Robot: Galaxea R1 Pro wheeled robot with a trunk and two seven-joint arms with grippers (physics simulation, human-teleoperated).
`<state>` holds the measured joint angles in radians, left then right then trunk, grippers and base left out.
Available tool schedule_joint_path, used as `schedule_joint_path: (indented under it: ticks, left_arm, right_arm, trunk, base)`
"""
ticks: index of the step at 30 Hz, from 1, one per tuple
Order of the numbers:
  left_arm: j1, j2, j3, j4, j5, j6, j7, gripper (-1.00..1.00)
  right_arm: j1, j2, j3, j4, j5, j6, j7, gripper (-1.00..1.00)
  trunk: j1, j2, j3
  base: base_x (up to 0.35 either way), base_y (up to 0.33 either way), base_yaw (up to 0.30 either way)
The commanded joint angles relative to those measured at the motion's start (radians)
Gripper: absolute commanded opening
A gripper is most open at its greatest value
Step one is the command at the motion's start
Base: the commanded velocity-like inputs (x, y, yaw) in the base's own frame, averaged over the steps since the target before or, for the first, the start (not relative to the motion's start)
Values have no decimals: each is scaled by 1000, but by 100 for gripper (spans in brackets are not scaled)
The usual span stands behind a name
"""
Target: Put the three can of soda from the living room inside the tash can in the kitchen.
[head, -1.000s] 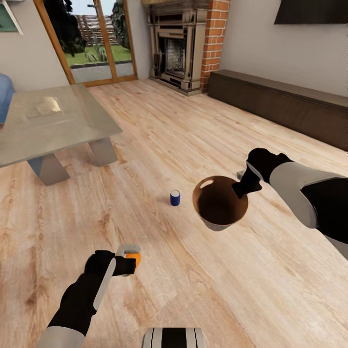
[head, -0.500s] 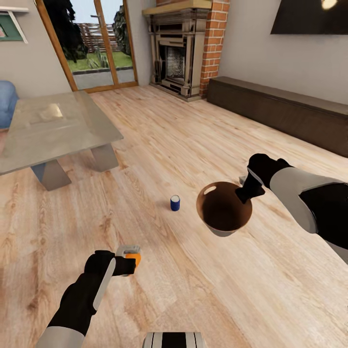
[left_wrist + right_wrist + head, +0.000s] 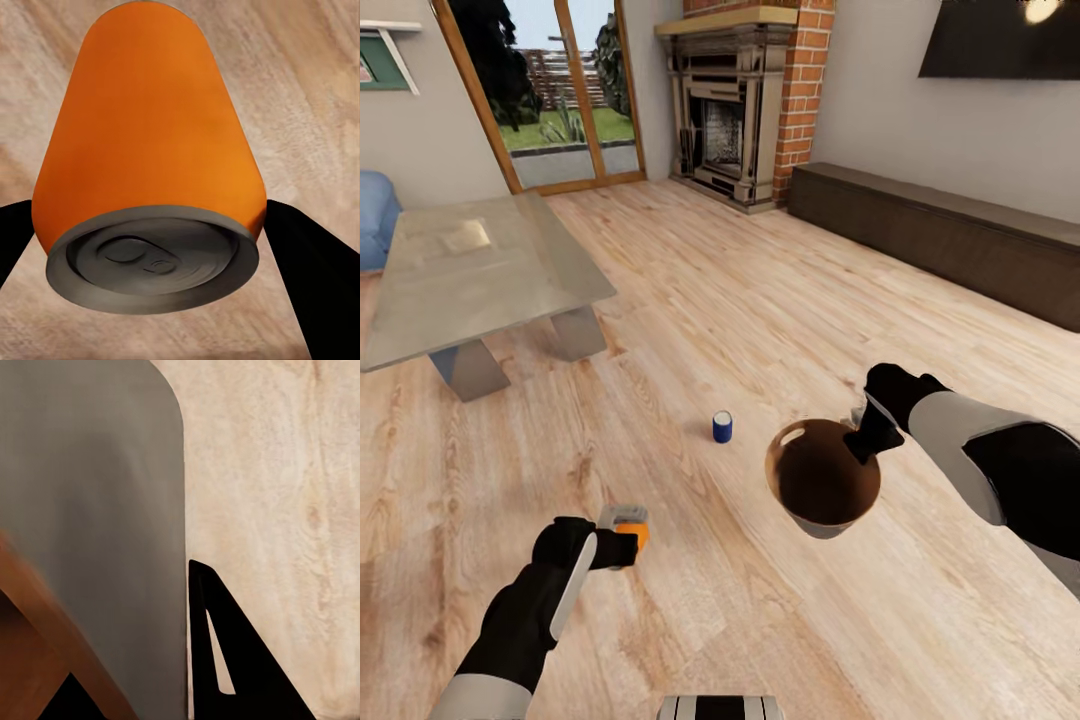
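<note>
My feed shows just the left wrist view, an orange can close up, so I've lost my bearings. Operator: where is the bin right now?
Observer: The round tapered bin, brown inside, is held off the wooden floor by the right gripper, clamped on its rim.
Operator: Any other can around?
Observer: A small blue can stands upright on the floor, between the bin and the glass-topped coffee table.
Operator: Is anything in the bin already?
Observer: The part of its brown inside that the head view shows looks bare.
Operator: And my can?
Observer: The orange can with silvery ends is gripped by the left gripper, above the floor.
</note>
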<state>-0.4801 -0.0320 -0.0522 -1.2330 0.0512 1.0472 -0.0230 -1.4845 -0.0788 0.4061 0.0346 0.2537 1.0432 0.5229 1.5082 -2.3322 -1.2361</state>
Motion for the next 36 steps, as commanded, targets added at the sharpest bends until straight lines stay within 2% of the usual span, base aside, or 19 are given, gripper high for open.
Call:
schedule_joint_path:
  ticks: [1, 5, 9, 11, 13, 16, 17, 19, 20, 21, 23, 24, 25, 26, 27, 31, 33, 35, 36]
  left_arm:
    - [-2, 2, 0, -1, 0, 0, 0, -100]
    - [-27, 35, 0, 2, 2, 0, -2, -100]
    - [-54, 95, 0, 11, 4, 0, -8, -100]
    - [-68, 113, 0, 18, 5, 0, -16, -100]
    - [-93, 141, 0, 44, 5, 0, -41, -100]
    - [-141, 189, 0, 105, 5, 0, -114, -100]
    - [-170, 220, 0, 147, 5, 0, -176, -100]
    - [-205, 253, 0, 196, 4, 0, -253, -100]
    - [-243, 284, -3, 249, 3, 0, -337, -100]
    - [-279, 307, -14, 302, 0, 0, -419, -100]
    - [-345, 338, -66, 389, -3, 0, -556, -100]
    - [-372, 346, -106, 422, -4, 0, -615, -100]
    - [-385, 349, -129, 435, -4, 0, -643, -100]
    - [-428, 356, -210, 468, -4, 0, -756, -100]
    - [-442, 358, -235, 475, -5, 0, -812, -100]
    - [-461, 364, -270, 481, -7, 0, -980, -100]
    - [-464, 365, -287, 477, -7, 0, -1045, -100]
    - [-466, 365, -304, 474, -7, 0, -1079, -100]
    - [-466, 365, -317, 465, -7, 0, -1106, -100]
  right_arm:
    - [9, 0, -13, -1, -18, 4, 3, -100]
    - [57, 1, -14, -6, -19, 4, 2, -100]
    - [114, 1, -17, -8, -19, 1, 1, -100]
    - [130, 1, -18, -8, -19, -13, 2, -100]
    - [152, 1, -19, -8, -20, -32, 1, -100]
    - [183, 1, -20, -8, -20, -55, 1, -100]
    - [196, 0, -21, -8, -21, -66, 0, -100]
    - [204, 0, -22, -8, -21, -74, 1, -100]
    - [210, -1, -23, -8, -22, -79, 2, -100]
    - [215, 0, -23, -8, -23, -82, 3, -100]
    - [228, 0, -24, -9, -23, -86, 3, -100]
    - [234, 0, -25, -13, -23, -87, 4, -100]
    - [236, 0, -25, -16, -23, -88, 4, -100]
    - [246, -1, -26, -31, -24, -88, 4, -100]
    - [257, -1, -26, -39, -24, -89, 5, -100]
    - [285, -1, -28, -82, -25, -89, 4, -100]
    - [296, -1, -29, -98, -25, -89, 4, -100]
    - [300, 0, -35, -104, -25, -89, 4, -100]
    - [304, 0, -49, -109, -25, -88, 1, -100]
  trunk:
    - [-4, 7, 3]
    - [-19, 35, 16]
    - [-35, 63, 28]
    - [-42, 77, 35]
    - [-50, 91, 41]
    - [-62, 112, 50]
    - [-65, 119, 54]
    - [-73, 133, 60]
    - [-77, 140, 63]
    - [-81, 147, 66]
    - [-88, 161, 72]
    - [-92, 168, 75]
    - [-96, 175, 79]
    - [-100, 182, 82]
    - [-104, 189, 85]
    - [-119, 217, 97]
    - [-127, 231, 104]
    - [-134, 245, 110]
    - [-138, 252, 113]
  base:
    - [0, 0, 0]
    - [0, 0, 0]
    - [0, 0, 0]
    - [0, 0, 0]
    - [0, 0, 0]
    - [0, 0, 0]
    - [0, 0, 0]
    - [0, 0, 0]
    - [0, 0, 0]
    - [0, 0, 0]
    - [0, 0, 0]
    - [0, 0, 0]
    - [0, 0, 0]
    - [0, 0, 0]
    - [0, 0, 0]
    - [0, 0, 0]
    - [0, 0, 0]
    - [0, 0, 0]
    - [0, 0, 0]
